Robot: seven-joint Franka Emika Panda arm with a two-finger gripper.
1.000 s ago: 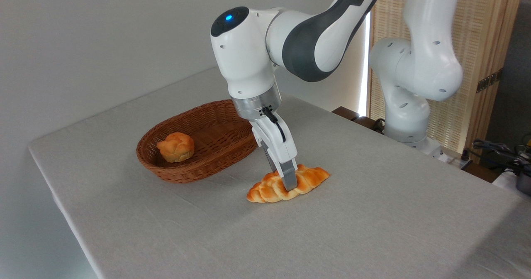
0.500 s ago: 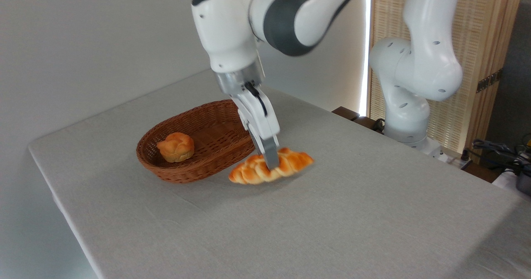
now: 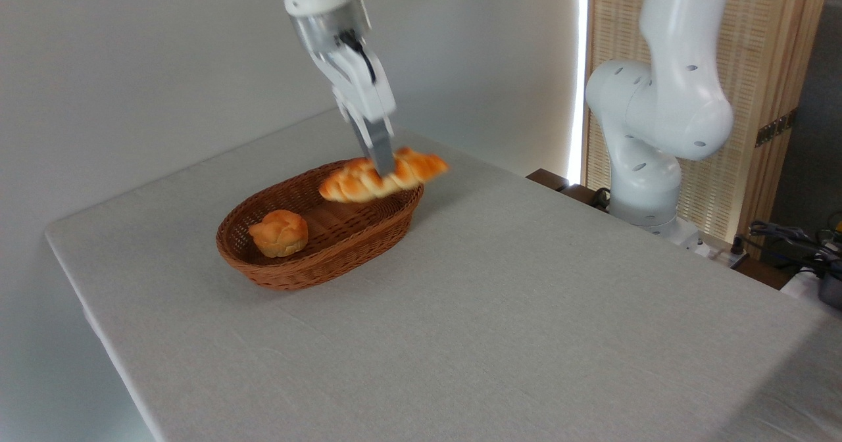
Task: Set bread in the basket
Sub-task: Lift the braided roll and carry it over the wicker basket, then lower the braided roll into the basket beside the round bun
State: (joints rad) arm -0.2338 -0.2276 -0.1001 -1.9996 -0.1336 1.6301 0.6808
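table (image 3: 460,310) – gray cloth, white wall behind | gripper (image 3: 381,163) squeezed braided bread (image 3: 381,173) – above basket (image 3: 309,268) | bun (image 3: 279,233) inside

The basket (image 3: 316,231) sits on the tabletop (image 3: 500,323) toward its left edge and far corner. A bun (image 3: 279,233) lies in the basket's left end. The bread (image 3: 381,174) hangs in the fingers (image 3: 380,156) above the basket's right end, off the tabletop.

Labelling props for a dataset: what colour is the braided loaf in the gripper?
Golden-orange with paler braid creases; the bread shows in the fixed camera view.
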